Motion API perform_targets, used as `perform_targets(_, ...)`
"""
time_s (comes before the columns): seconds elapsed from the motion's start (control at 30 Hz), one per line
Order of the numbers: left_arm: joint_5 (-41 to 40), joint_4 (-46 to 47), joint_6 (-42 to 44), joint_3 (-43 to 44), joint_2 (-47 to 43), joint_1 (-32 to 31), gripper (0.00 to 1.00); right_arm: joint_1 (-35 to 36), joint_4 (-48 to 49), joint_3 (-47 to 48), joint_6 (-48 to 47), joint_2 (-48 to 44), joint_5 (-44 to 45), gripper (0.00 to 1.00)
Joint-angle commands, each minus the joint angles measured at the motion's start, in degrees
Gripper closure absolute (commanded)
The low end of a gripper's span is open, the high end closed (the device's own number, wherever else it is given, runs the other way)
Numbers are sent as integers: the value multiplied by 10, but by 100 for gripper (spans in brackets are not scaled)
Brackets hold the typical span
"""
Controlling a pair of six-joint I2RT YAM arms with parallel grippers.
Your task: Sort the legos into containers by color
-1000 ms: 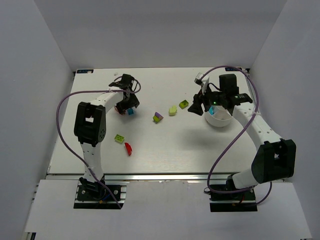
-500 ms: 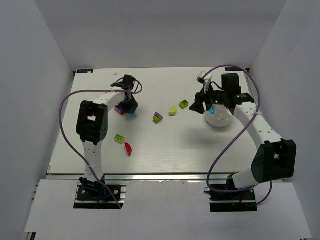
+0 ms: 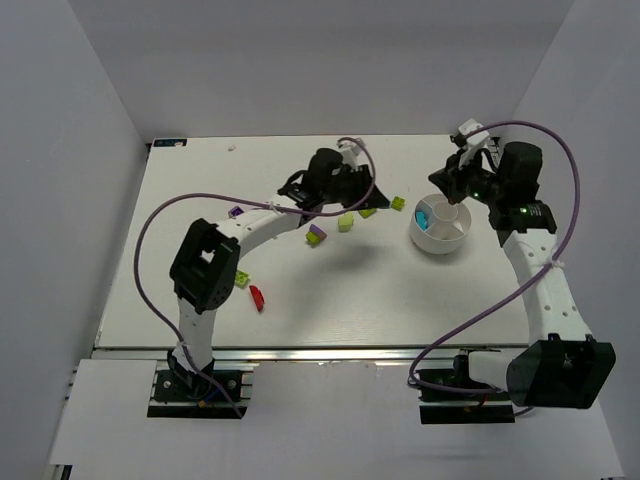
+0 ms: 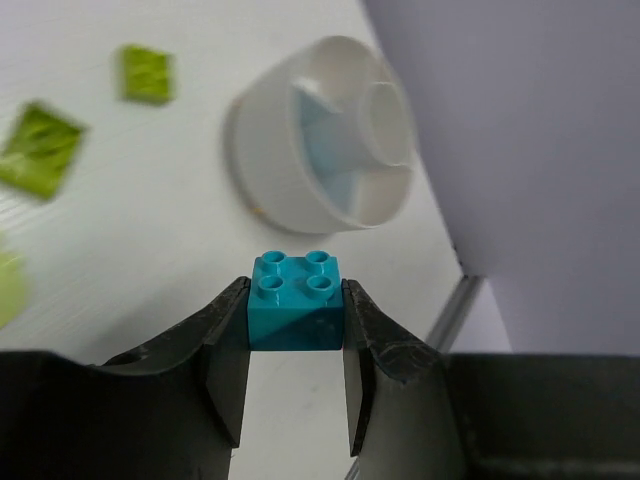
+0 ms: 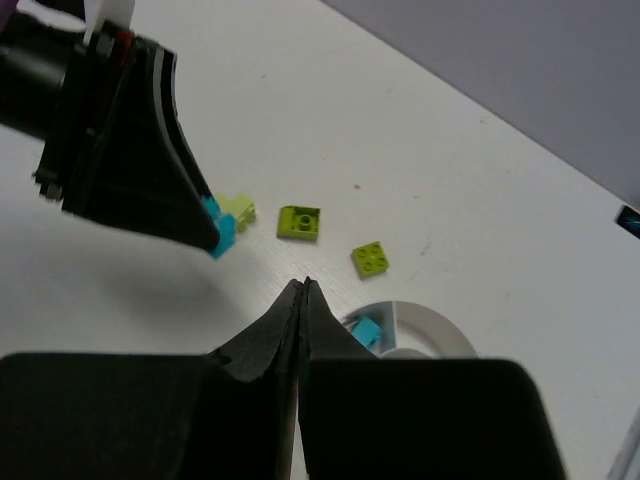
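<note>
Above the table (image 3: pixel 350 295), outstretched left pincer (image 4: pixel 295 300) clamping cyan brick (image 4: pixel 294 285), right pincer (image 5: pixel 303 288) closed, empty

You're running a robotics lab test cell. The white bench (image 3: pixel 330 300) is boxed in on three sides by plain pale walls (image 3: pixel 320 70), like a photo booth. The left arm (image 3: pixel 205 270) and the right arm (image 3: pixel 545 290), both white and black, are fixed at its near edge by a metal rail (image 3: pixel 330 353). Purple cables (image 3: pixel 577 190) loop loose from base to wrist. The bench carries lime toy bricks (image 3: pixel 345 221) and a white divided bowl (image 3: pixel 437 245). The left end effector (image 4: pixel 294 300) pinches a cyan brick (image 4: pixel 294 310).
</note>
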Motion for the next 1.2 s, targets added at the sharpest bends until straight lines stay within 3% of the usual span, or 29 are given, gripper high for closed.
perform_targets(0.0,60,96,-7,70,45,-30,100,-26,49,-13,25,-34,26,100)
perform_targets(0.3,45,55,3,262,191,-79,94,-55,44,-19,32,-61,31,100)
perform_targets(0.43,32,31,12,306,226,-89,88,-56,44,-20,35,-64,29,100)
perform_targets(0.53,23,6,20,322,241,-95,82,-56,45,-20,33,-63,27,100)
perform_targets(0.77,3,-23,30,341,254,-104,52,-56,45,-21,34,-62,20,100)
perform_targets(0.9,-3,-27,30,351,253,-104,43,-56,45,-21,33,-63,17,100)
perform_targets(1.17,-14,-40,35,370,252,-104,41,-56,42,-19,31,-65,10,100)
